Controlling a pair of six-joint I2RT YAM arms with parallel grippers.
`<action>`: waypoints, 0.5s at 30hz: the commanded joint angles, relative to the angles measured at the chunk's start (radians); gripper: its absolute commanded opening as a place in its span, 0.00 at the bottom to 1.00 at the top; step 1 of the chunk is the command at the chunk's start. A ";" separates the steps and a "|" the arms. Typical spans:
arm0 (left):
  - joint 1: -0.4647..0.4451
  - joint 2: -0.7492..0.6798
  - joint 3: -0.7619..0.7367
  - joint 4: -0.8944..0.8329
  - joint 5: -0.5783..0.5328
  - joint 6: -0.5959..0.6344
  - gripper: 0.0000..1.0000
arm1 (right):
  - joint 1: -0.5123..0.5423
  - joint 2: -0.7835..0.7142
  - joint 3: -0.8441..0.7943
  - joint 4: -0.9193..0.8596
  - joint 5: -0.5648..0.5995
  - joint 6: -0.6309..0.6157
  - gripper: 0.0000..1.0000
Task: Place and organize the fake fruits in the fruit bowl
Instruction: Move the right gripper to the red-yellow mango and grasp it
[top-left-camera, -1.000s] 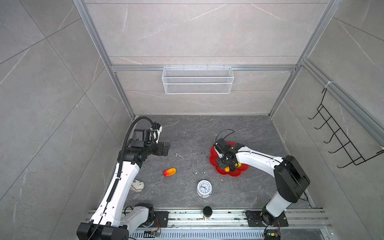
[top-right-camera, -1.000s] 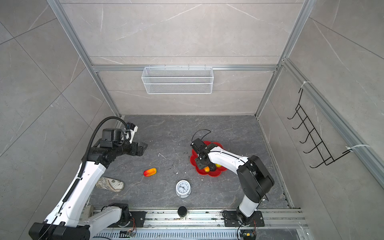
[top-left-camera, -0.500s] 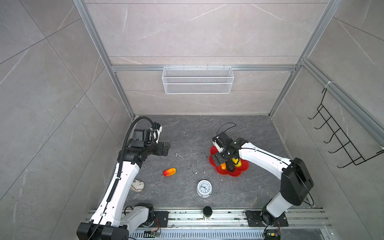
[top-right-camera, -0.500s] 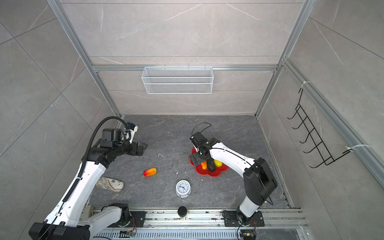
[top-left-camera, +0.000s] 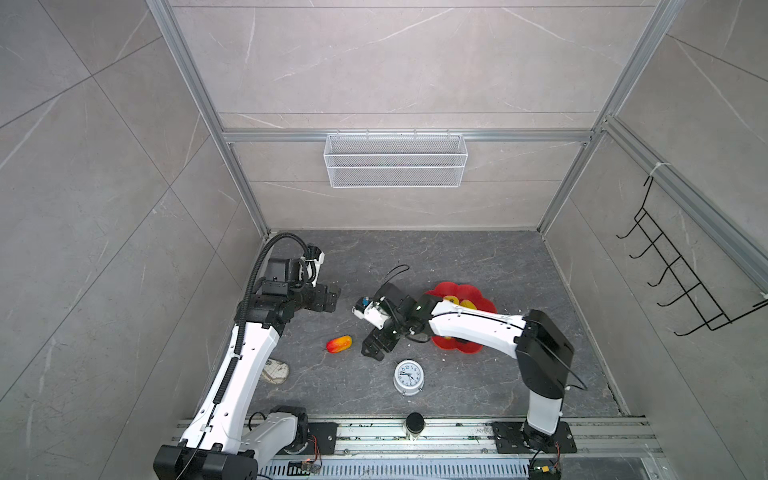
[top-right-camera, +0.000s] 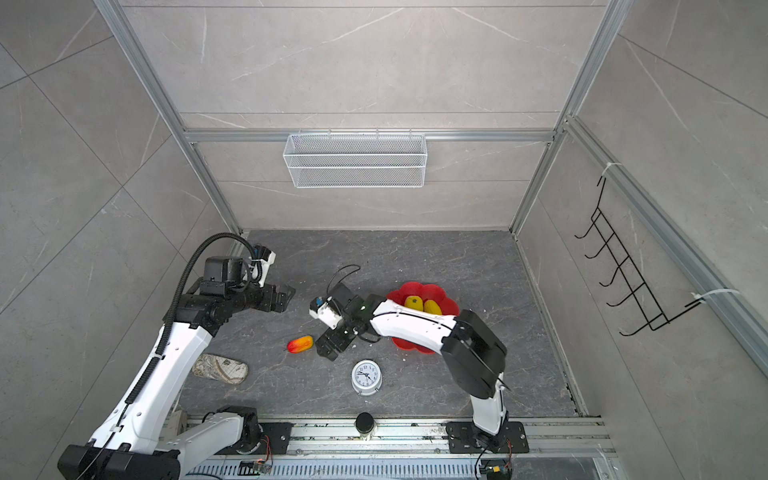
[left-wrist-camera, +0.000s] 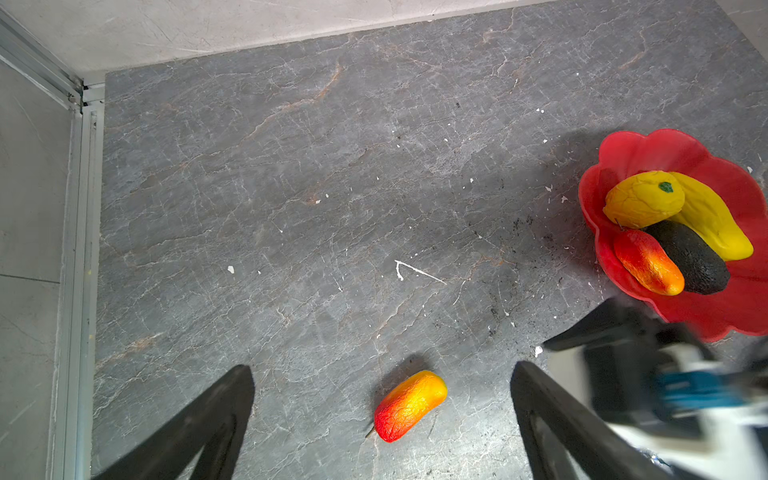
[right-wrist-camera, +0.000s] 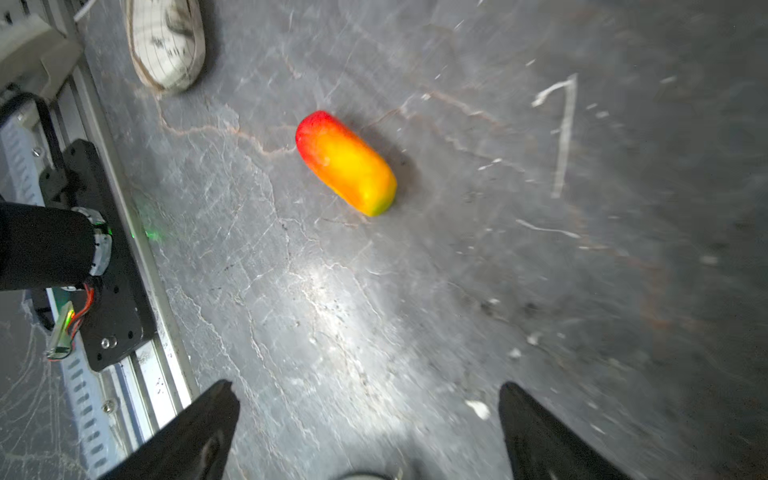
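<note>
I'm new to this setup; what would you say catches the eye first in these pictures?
The glossy red fruit bowl on the right of the grey floor, holding four fake fruits, stands out most. Next comes the lone red-orange mango lying left of it, with the right gripper open close by, not touching. A white alarm clock sits nearer the rail.

Your right claw (top-left-camera: 372, 353) has opened its jaws wide and come out of the fruit bowl (top-left-camera: 457, 286). It hangs now over the tabletop (top-left-camera: 457, 257), near the loose mango (top-left-camera: 339, 344).
</note>
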 joint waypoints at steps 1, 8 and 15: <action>0.005 -0.017 0.023 -0.001 -0.002 0.002 1.00 | 0.017 0.067 0.070 0.124 -0.057 0.047 1.00; 0.005 -0.024 0.023 -0.002 -0.001 0.003 1.00 | 0.053 0.222 0.200 0.134 0.004 0.038 1.00; 0.004 -0.029 0.022 -0.002 -0.002 0.003 1.00 | 0.057 0.325 0.292 0.127 0.042 0.026 0.98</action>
